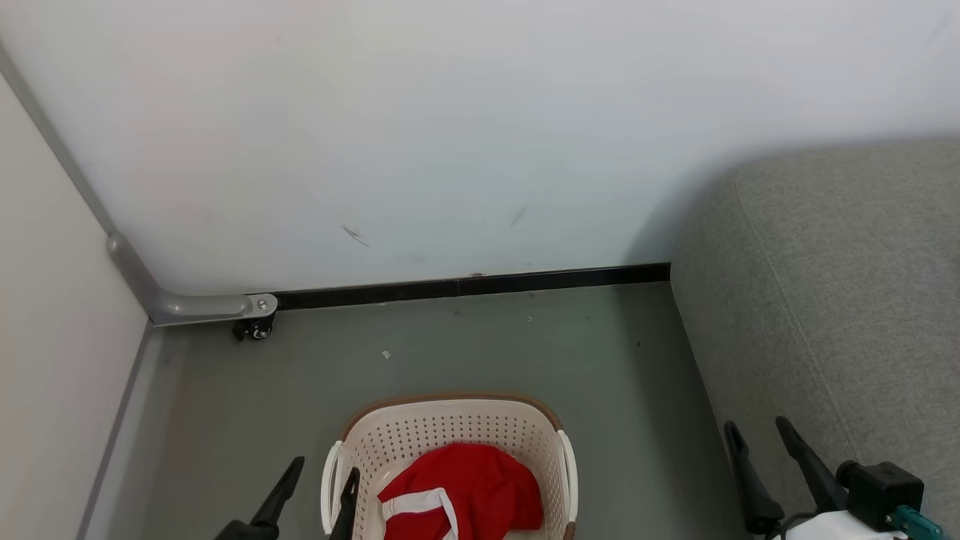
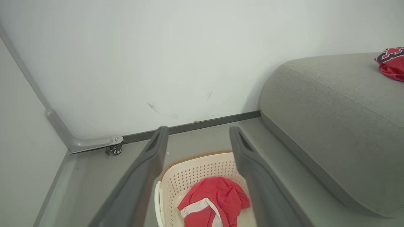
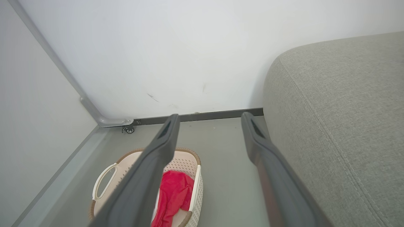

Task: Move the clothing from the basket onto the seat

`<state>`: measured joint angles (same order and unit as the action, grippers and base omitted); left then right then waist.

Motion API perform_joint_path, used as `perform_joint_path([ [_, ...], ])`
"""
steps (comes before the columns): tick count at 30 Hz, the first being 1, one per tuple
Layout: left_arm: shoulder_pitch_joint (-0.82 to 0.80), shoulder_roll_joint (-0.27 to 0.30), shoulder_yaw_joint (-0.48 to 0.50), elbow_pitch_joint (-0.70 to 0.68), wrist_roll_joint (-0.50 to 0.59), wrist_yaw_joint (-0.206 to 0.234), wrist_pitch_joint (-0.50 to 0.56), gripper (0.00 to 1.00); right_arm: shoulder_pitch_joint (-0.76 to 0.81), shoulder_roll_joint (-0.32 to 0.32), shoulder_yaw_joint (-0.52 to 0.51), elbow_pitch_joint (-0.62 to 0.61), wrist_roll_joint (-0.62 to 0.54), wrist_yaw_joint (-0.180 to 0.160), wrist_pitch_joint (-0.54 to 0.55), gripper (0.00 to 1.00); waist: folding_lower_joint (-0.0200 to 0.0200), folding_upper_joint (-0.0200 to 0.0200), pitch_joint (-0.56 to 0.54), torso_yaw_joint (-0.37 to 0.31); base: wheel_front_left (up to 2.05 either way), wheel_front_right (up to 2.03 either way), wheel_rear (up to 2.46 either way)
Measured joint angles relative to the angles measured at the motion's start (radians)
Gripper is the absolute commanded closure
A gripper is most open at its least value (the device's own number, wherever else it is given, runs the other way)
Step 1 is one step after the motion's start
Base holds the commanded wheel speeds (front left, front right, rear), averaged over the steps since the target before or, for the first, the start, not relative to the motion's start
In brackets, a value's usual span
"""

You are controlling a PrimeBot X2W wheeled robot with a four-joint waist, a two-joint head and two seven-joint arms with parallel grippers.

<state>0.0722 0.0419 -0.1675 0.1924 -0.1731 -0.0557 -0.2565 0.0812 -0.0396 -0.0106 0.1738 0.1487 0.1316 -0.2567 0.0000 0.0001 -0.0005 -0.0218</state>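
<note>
Left gripper [image 1: 326, 466] is seen at the lower left of the head view, fingers spread wide with nothing pinched between them. One finger is seen over the floor [image 1: 525, 345] just left of the basket [image 1: 450, 397]; the other is lined up with the basket's left white handle. Contact with the handle cannot be told. Right gripper [image 1: 757, 426] is seen at the lower right, also spread wide and empty, set against the left edge of the seat [image 1: 840, 300].

Basket is placed on the grey floor, near the seat but apart from it, with the white wall [image 1: 450, 112] behind. Plain red piece [image 1: 472, 480] with white trim is crumpled inside the basket, on its floor and against the right-hand wall. Jersey [image 2: 391, 63], red with black-and-white marking, is bunched on top of the seat, cut off by the edge of the left wrist view and well apart from the basket.

Dark skirting strip [image 1: 472, 286] is run along the wall's base. Grey frame foot [image 1: 202, 306] with a small caster [image 1: 257, 328] is noted at the left corner.
</note>
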Motion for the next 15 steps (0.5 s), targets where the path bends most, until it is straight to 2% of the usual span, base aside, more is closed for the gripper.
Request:
perform_joint_path([
  [7, 0.000, 0.000, -0.052, 0.012, 0.010, -0.019, 0.000, 0.00, 0.027, 0.001, 0.022, -0.019, -0.006, 0.000, 0.000, 0.00, 0.0000, 0.0000, 0.025, -0.010, 0.00, 0.00, 0.00],
  [15, -0.009, 0.000, -0.106, 0.029, 0.017, -0.028, 0.000, 0.00, 0.086, 0.002, 0.000, -0.031, -0.017, 0.000, 0.000, 0.00, 0.0000, 0.0000, 0.066, -0.025, 0.00, 0.00, 0.00],
])
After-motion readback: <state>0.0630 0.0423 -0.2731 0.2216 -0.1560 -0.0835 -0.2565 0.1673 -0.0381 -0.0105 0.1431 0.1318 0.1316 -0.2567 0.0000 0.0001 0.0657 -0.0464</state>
